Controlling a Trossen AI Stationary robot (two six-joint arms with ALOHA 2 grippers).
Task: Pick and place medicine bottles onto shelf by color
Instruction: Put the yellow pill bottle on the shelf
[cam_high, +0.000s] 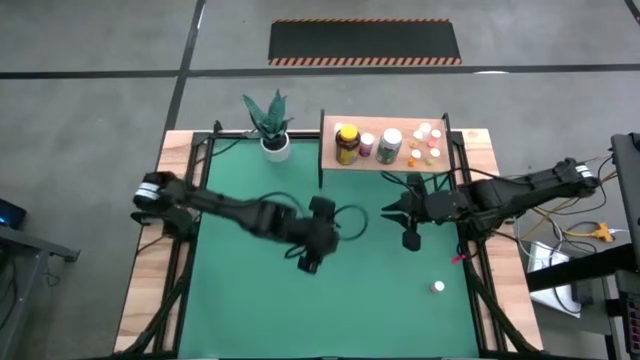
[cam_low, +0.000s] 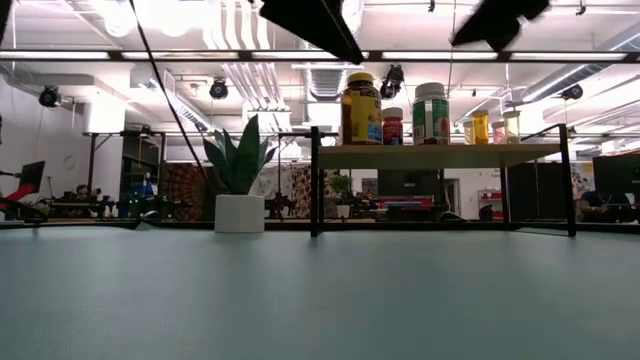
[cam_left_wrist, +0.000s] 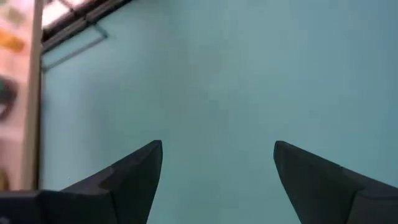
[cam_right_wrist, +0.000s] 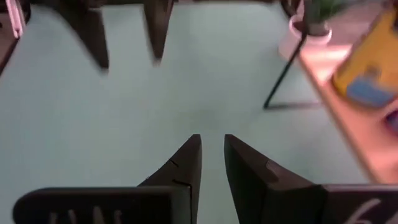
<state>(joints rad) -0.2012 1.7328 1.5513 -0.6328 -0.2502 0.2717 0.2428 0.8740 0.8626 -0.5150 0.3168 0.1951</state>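
- Shelf (cam_high: 395, 163): standing at the table's 12 to 1 o'clock edge, carrying the sorted medicine bottles (cam_high: 385, 145).
- Large amber bottle (cam_high: 347, 144) (yellow cap): sitting at the shelf's 9 o'clock end, a red one and a white-capped greenish one just beside it; small pink and orange ones crowding the 3 o'clock end.
- Stray white-capped bottle (cam_high: 438, 287): lying on the green mat (cam_high: 250, 290) toward 4 o'clock, well apart from the shelf.
- Left pincer (cam_high: 309, 262): hovering over mid-mat, fingers (cam_left_wrist: 134, 171) standing wide apart, gripping nothing.
- Right pincer (cam_high: 388, 210): hanging just in front of the shelf, fingers (cam_right_wrist: 186, 163) nearly together, nothing between them.
- Potted plant (cam_high: 273, 130): sitting at 11 o'clock, beside the shelf.
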